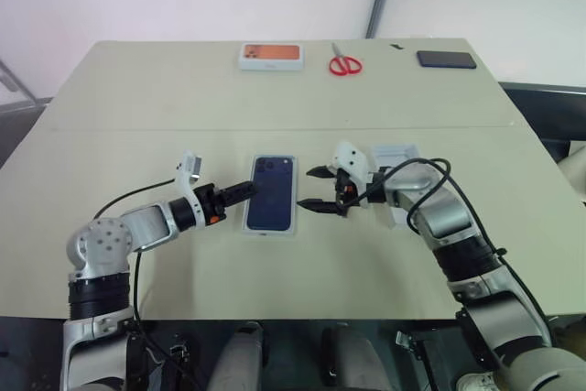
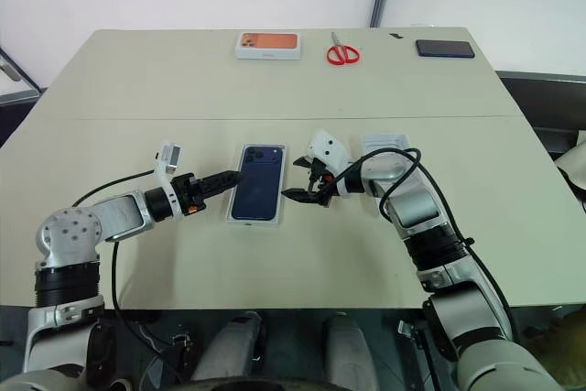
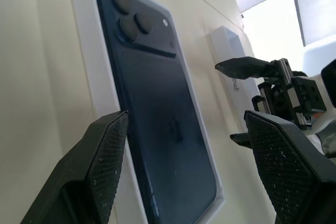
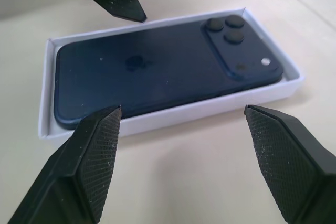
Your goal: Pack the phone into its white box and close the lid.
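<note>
The phone [image 1: 272, 191] is lying in the white box [image 4: 173, 114] on the beige table [image 1: 137, 116], both grippers [image 1: 249, 191] [image 1: 320, 189] hovering open, grasping nothing.

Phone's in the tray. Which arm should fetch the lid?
Right, probably. The lid lies just behind the right gripper, on that arm's side; the left gripper sits across the white box and phone.

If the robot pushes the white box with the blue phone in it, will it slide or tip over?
Probably slide: the shallow white cardboard box lies flat on the smooth beige table. The glossy dark blue phone fills it, so likely rides along.
</note>
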You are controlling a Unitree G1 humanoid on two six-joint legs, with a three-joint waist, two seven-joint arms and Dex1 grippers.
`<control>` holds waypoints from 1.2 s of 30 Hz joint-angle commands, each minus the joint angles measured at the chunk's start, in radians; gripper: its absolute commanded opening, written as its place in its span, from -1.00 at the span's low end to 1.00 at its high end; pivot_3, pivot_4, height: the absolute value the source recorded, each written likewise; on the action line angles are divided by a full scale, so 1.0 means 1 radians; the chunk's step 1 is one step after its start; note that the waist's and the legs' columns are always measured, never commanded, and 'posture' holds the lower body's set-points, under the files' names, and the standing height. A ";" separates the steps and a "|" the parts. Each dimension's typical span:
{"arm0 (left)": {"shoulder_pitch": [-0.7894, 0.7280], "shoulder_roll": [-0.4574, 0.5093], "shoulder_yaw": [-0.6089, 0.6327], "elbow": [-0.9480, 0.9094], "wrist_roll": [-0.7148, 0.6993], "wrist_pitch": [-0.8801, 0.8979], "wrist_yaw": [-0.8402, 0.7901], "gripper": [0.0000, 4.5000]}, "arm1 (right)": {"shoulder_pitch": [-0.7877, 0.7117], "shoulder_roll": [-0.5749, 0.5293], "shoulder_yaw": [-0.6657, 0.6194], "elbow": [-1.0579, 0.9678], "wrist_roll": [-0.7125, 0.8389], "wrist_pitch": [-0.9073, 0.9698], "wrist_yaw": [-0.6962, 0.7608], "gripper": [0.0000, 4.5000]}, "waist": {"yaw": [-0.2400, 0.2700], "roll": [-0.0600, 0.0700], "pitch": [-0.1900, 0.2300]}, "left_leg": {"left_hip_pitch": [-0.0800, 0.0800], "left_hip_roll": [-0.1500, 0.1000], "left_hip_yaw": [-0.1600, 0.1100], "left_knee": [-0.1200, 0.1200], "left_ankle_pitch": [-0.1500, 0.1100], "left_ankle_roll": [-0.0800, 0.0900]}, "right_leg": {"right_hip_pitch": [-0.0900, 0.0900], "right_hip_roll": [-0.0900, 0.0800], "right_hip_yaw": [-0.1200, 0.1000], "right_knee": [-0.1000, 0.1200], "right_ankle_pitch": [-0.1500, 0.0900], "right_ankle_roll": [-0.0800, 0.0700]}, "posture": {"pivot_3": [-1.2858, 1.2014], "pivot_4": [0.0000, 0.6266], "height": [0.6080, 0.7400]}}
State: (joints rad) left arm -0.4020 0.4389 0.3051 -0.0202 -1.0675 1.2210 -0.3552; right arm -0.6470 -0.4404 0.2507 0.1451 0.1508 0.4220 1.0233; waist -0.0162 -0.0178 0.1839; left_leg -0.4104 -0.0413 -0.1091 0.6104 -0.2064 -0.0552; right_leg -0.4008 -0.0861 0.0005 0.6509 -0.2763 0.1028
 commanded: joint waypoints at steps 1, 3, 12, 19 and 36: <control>0.028 0.059 -0.001 -0.028 0.059 -0.065 -0.065 0.65 | -0.014 0.005 -0.011 -0.010 0.003 -0.020 -0.008 0.75 | -0.005 0.000 0.000 | 0.000 0.000 0.000 0.000 0.000 0.000 | 0.000 0.000 0.000 0.000 0.000 0.000 | 0.03 -0.52 1.00; 0.038 0.091 -0.013 -0.024 0.109 -0.115 -0.093 0.54 | -0.010 0.003 -0.016 -0.008 0.007 -0.023 -0.009 0.75 | -0.004 0.000 0.000 | 0.000 0.001 0.000 -0.001 0.000 0.000 | -0.001 0.001 0.000 0.000 0.000 0.000 | 0.03 -0.52 1.00; 0.043 0.108 -0.166 0.007 0.331 -0.291 -0.177 -1.00 | -0.008 0.003 0.032 0.049 -0.069 -0.107 -0.036 -0.98 | 0.003 0.000 0.000 | 0.000 0.000 0.000 0.000 0.000 0.000 | 0.001 -0.001 0.000 -0.002 0.000 0.000 | 0.03 -0.52 1.00; 0.030 0.056 -0.186 0.011 0.325 -0.188 -0.159 -1.00 | 0.002 0.003 0.076 0.059 -0.129 -0.140 -0.047 -0.98 | -0.001 0.001 0.000 | 0.000 0.000 0.000 0.000 0.000 0.000 | 0.000 0.000 0.000 -0.001 0.000 0.000 | 0.03 -0.52 1.00; -0.159 -0.033 -0.340 0.095 0.411 -0.199 -0.280 -1.00 | 0.043 -0.132 -0.004 -0.018 -0.104 -0.108 0.014 -0.98 | 0.002 0.001 0.001 | 0.000 -0.001 0.001 0.000 0.000 0.000 | 0.002 0.000 -0.002 -0.001 0.000 0.000 | 0.03 -0.52 1.00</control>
State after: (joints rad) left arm -0.5373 0.4167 -0.0258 0.0802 -0.6565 1.0407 -0.6093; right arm -0.5999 -0.5637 0.2710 0.1781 0.0242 0.3195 1.0283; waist -0.0143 -0.0169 0.1846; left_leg -0.4104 -0.0422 -0.1080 0.6109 -0.2065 -0.0548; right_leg -0.3989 -0.0861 -0.0012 0.6497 -0.2763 0.1031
